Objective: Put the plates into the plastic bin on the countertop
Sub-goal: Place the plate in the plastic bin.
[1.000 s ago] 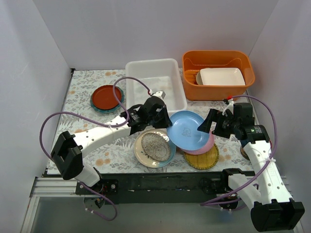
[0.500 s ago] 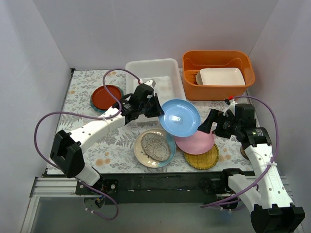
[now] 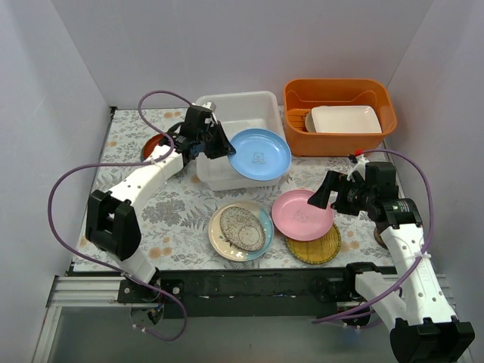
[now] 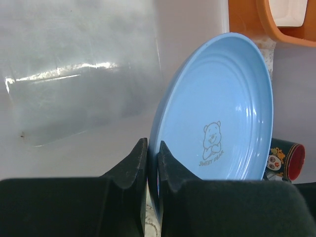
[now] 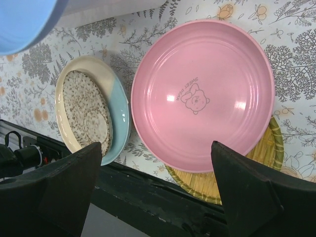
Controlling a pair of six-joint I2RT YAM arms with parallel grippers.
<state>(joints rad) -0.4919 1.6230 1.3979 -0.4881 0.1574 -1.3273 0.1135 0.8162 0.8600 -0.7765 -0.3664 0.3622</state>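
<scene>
My left gripper is shut on the rim of a light blue plate. It holds the plate tilted on edge over the front right part of the plastic bin. A pink plate lies on a woven yellow plate on the countertop. Beside them sits a speckled plate on cream and teal ones. My right gripper hangs open above the pink plate's near edge, holding nothing. A red-brown plate shows partly behind the left arm.
An orange tub holding a white rectangular dish stands at the back right, next to the bin. A small dark patterned cup stands at the right edge of the countertop. White walls close in on three sides. Purple cables loop off both arms.
The left arm has swung the light blue plate up and back, from above the pink plate to over the bin. The pink plate now shows whole. The right gripper has hardly moved.
</scene>
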